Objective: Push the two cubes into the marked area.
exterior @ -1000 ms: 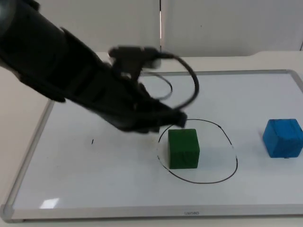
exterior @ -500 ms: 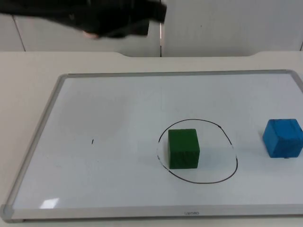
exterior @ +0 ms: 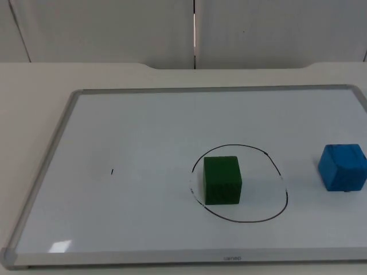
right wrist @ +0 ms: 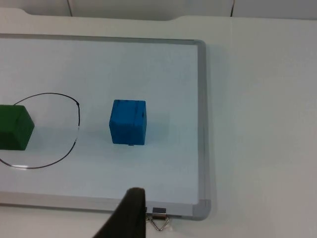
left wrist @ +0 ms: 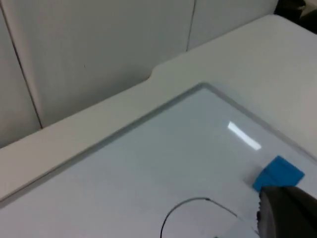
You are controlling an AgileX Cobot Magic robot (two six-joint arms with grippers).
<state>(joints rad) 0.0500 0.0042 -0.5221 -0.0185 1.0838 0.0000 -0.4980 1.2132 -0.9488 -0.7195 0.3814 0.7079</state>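
Green cube (exterior: 222, 180) upright inside drawn circle (exterior: 239, 183), blue cube (exterior: 343, 167) outside

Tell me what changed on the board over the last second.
The left arm, which reached down beside the green cube a second ago, lifted up and back toward the wall and left the top view. The green cube stayed inside the drawn circle, the blue cube stayed outside it to the right, and the whiteboard did not shift.
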